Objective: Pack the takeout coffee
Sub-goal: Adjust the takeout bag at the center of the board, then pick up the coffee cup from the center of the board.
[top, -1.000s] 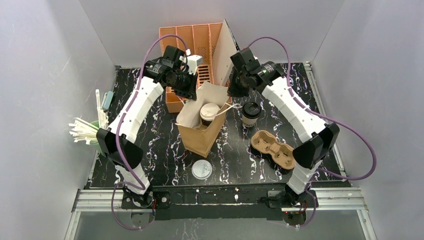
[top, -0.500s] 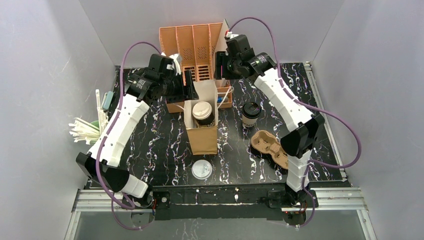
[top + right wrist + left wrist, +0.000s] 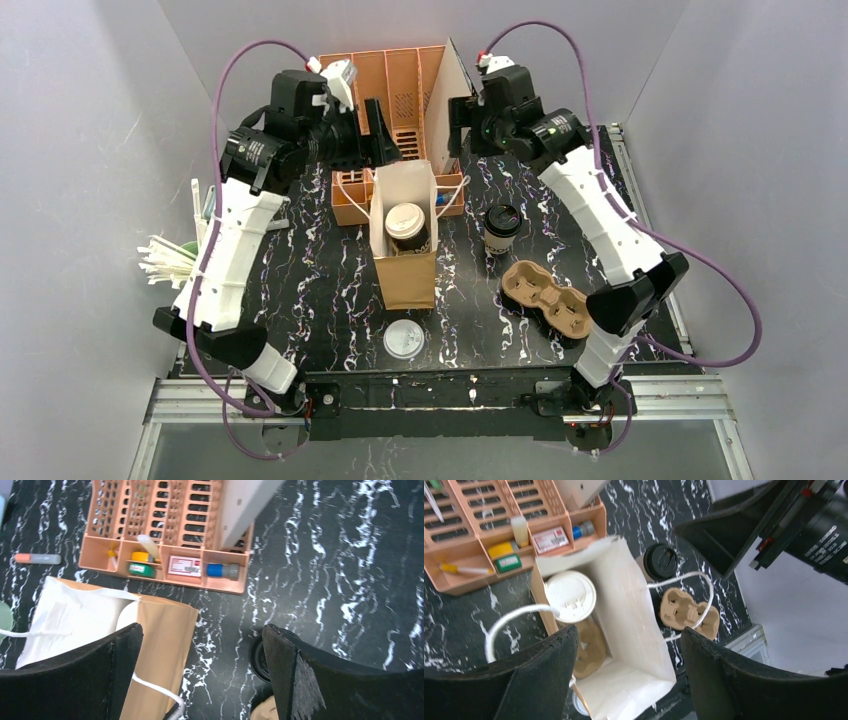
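The takeout coffee (image 3: 502, 228), a white paper cup with a black lid, stands on the table just right of the brown paper bag (image 3: 405, 268). The left wrist view shows the coffee (image 3: 660, 562) beyond the bag's white inside (image 3: 634, 630). In the right wrist view, only its black lid's edge (image 3: 258, 656) peeks past a finger. Another cup with a white lid (image 3: 405, 222) sits inside the bag on a cardboard tray. My left gripper (image 3: 380, 130) hovers open above the bag's back edge. My right gripper (image 3: 455, 125) is open too, high over the table behind bag and coffee.
An orange desk organizer (image 3: 385, 90) holding small items stands behind the bag. In front of the coffee lies a cardboard cup carrier (image 3: 545, 298). A flat white lid (image 3: 403, 340) lies at the front, and a green cup of straws (image 3: 170, 262) sits at the left edge.
Both grippers have opened and let go of the bag, rising back toward the organizer. The bag, tilted a second ago, now stands upright with its handles loose.
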